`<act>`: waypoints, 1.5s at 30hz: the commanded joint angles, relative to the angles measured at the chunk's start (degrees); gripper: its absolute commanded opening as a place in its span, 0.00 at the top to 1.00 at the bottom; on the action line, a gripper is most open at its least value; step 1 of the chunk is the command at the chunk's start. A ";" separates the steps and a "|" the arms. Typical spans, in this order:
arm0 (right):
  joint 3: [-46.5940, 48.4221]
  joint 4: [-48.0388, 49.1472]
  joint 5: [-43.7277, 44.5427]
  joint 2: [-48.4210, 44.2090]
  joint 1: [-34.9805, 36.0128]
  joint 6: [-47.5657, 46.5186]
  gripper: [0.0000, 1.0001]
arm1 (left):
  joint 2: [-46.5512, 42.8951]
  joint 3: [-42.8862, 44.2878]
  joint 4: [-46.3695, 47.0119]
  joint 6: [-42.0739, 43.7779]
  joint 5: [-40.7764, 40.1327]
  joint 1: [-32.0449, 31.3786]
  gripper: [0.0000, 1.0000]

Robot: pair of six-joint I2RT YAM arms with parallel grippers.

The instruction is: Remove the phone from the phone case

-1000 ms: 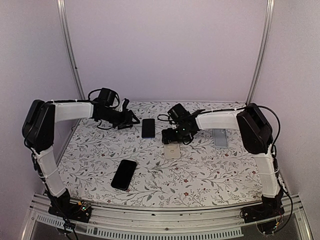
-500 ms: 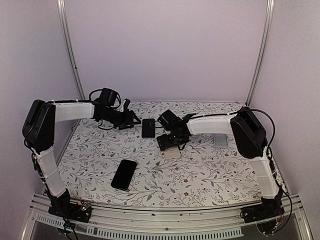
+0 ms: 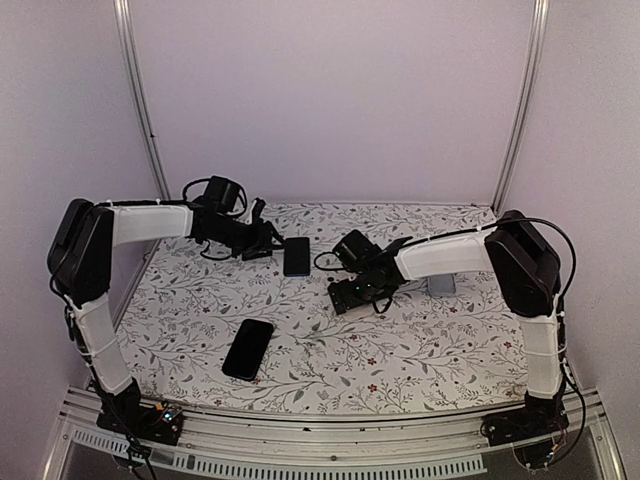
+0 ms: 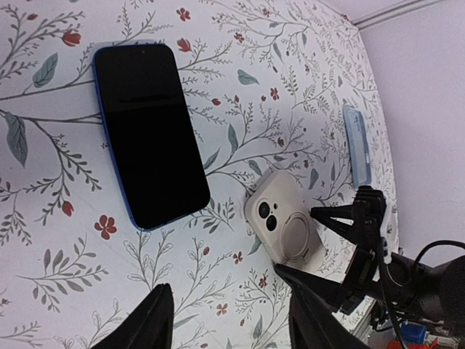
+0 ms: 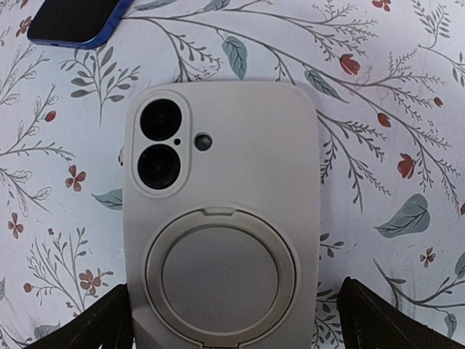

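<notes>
Floral tablecloth (image 3: 450, 340) | blue phone (image 4: 149, 134) beside beige phone case (image 5: 221, 218) | black phone (image 3: 248, 348) well apart

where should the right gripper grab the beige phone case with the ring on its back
Across its two long side edges, coming straight down from above. The beige phone case lies flat, back up, and its ring is folded flush, so no handle. The open right gripper straddles it.

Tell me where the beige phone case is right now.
In the right wrist view the beige phone case lies camera side up on the floral table, between the open fingers of the right gripper, with the blue phone beyond its top left corner.
</notes>
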 commanded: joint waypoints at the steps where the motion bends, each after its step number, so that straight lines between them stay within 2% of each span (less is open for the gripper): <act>1: -3.73 -8.93 -4.09 0.65 -0.92 -0.09 0.02 | 1.10 1.58 1.19 -0.73 -0.55 -1.45 0.44; 16: -7.06 -8.06 -9.56 -0.57 0.04 -1.18 0.14 | 0.42 -2.30 7.43 -6.42 0.66 -3.42 0.44; 20: -5.54 -7.67 -10.69 -0.01 -0.30 -1.23 0.26 | 0.13 -4.32 10.62 -9.32 1.92 -3.83 0.44; 25: -3.65 -7.32 -13.17 -0.51 -0.49 -1.23 0.49 | -0.24 -8.30 16.74 -13.91 3.78 -4.15 0.43; 28: -3.14 -6.13 -15.14 -1.36 -0.67 -1.24 0.56 | -0.22 -11.15 20.92 -17.15 4.97 -4.58 0.42; 35: -3.88 -0.67 -20.18 -4.51 -0.64 0.13 0.66 | 2.29 -14.14 26.65 -22.08 6.33 -6.37 0.40; 45: -5.26 3.04 -22.25 -6.96 -0.70 1.72 0.69 | 7.42 -13.49 30.44 -27.37 6.26 -9.44 0.39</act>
